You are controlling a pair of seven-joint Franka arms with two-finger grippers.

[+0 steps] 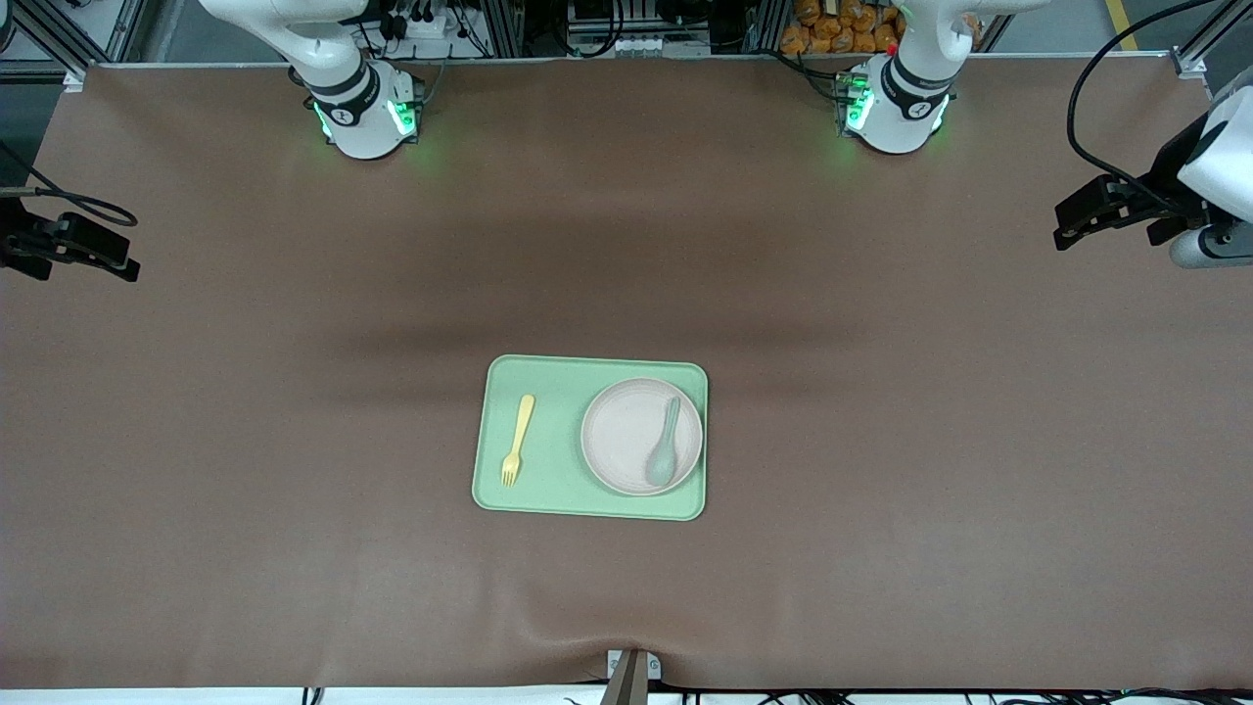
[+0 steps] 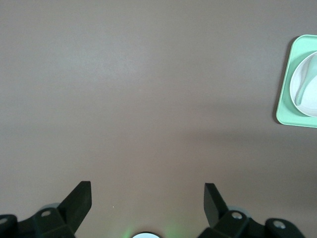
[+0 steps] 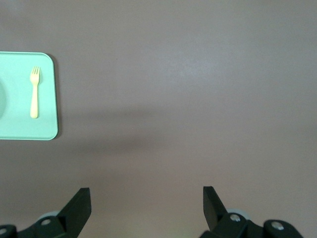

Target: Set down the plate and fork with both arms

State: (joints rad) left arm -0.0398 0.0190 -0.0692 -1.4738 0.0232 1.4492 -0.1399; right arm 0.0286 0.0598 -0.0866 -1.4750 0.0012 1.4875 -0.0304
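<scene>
The pale beige-pink plate [image 1: 626, 431] lies on the light green tray [image 1: 558, 490], at the end toward the left arm. The pale yellow fork [image 1: 518, 441] lies on the tray's other end, tines toward the front camera. My left gripper [image 1: 1067, 223] is open and empty, up over the bare table at the left arm's end, well away from the tray. My right gripper [image 1: 125, 257] is open and empty over the right arm's end. The left wrist view shows my left gripper [image 2: 147, 191], a tray corner [image 2: 285, 106] and the plate [image 2: 309, 99]. The right wrist view shows my right gripper [image 3: 146, 194] and the fork [image 3: 34, 91].
A grey-green spoon [image 1: 664, 446] lies in the plate, bowl toward the front camera. The tray sits mid-table on a brown cloth [image 1: 881, 441]. The arm bases [image 1: 367, 113] [image 1: 896, 108] stand at the table edge farthest from the front camera.
</scene>
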